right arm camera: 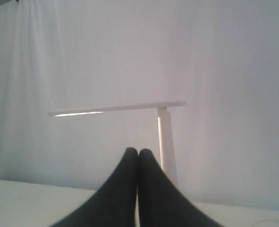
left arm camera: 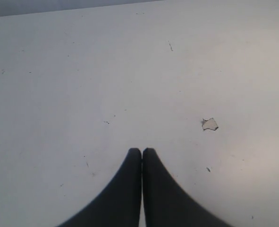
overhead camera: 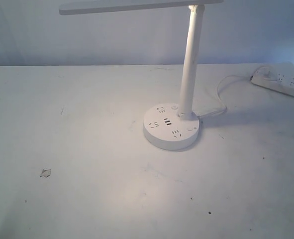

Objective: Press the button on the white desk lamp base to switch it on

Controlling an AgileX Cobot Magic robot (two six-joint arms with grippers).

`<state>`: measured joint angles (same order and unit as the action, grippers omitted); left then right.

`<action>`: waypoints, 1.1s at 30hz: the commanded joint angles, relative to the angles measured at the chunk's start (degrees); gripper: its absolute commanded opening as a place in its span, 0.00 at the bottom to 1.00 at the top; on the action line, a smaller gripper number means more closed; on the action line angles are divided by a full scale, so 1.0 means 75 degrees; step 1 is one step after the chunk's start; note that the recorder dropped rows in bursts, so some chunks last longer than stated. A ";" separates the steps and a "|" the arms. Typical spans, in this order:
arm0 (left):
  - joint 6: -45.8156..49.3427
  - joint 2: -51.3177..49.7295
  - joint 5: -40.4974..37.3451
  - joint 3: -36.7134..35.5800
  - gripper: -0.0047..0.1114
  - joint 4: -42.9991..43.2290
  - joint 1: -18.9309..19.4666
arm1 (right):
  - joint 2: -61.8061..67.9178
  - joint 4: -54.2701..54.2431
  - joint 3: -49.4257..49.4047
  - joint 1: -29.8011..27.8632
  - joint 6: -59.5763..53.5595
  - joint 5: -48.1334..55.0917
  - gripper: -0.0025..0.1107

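The white desk lamp base (overhead camera: 171, 128) is a round puck with socket holes and dark USB slots, standing mid-table in the exterior view. A small round button (overhead camera: 190, 129) sits on its top near the pole (overhead camera: 191, 59), another by the pole's foot. The lamp head (overhead camera: 137, 6) glows and lights the table below. Neither gripper shows in the exterior view. My left gripper (left arm camera: 142, 150) is shut, empty, above bare table. My right gripper (right arm camera: 138, 151) is shut, empty, facing the pole (right arm camera: 164, 142) and lit head (right arm camera: 115, 109).
A long white power strip (overhead camera: 281, 82) lies at the back right, with a white cord (overhead camera: 221, 97) running to the lamp base. A small chip mark (overhead camera: 46, 173) shows on the tabletop at front left, also the chip (left arm camera: 209, 124) near my left gripper.
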<state>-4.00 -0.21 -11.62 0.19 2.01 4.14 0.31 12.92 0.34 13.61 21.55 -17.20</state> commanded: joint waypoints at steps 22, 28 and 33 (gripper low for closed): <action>-0.0009 0.0029 0.0003 -0.0026 0.04 0.0018 -0.0042 | -0.0041 -0.0397 -0.0045 -0.0069 0.1928 0.5001 0.02; -0.0009 0.0029 0.0003 -0.0026 0.04 0.0018 -0.0042 | -0.0041 -0.0397 -0.0045 -0.0069 0.1928 0.5001 0.02; -0.0009 0.0029 0.0003 -0.0026 0.04 0.0018 -0.0042 | -0.0041 -0.0397 -0.0045 -0.0069 0.1928 0.5001 0.02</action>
<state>-4.00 -0.21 -11.62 0.19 2.40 4.14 0.28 9.79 0.11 13.61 36.39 20.51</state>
